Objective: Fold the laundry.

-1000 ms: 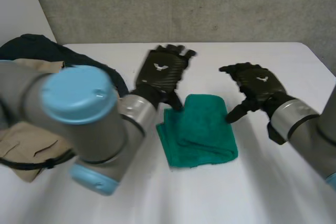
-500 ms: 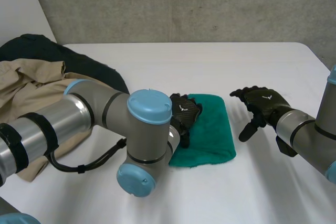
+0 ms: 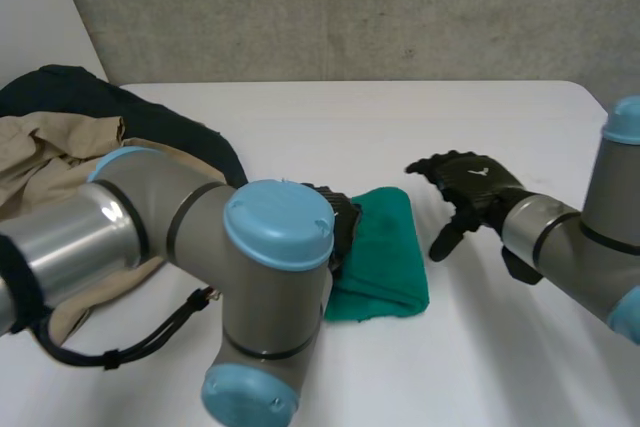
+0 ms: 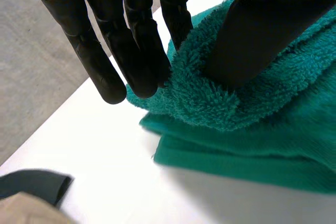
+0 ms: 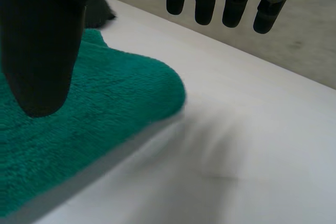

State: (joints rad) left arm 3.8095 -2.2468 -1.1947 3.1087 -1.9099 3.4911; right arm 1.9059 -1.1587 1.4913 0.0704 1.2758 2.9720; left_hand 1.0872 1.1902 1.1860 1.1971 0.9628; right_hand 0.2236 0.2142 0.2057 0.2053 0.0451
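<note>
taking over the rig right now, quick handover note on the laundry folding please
Hands: left hand pinches the towel by its edge on the clothes side, thumb against fingers; right hand open, empty, beside the towel's other side.
Things: towel lies in layers mid table; pile of clothes heaped on the robot's left.
Done: towel partly folded.
Left: finish it, then the pile.

The green towel (image 4: pixel 252 124) is fuzzy, looped terry cloth; the table (image 3: pixel 480 347) smooth, matt white.
</note>
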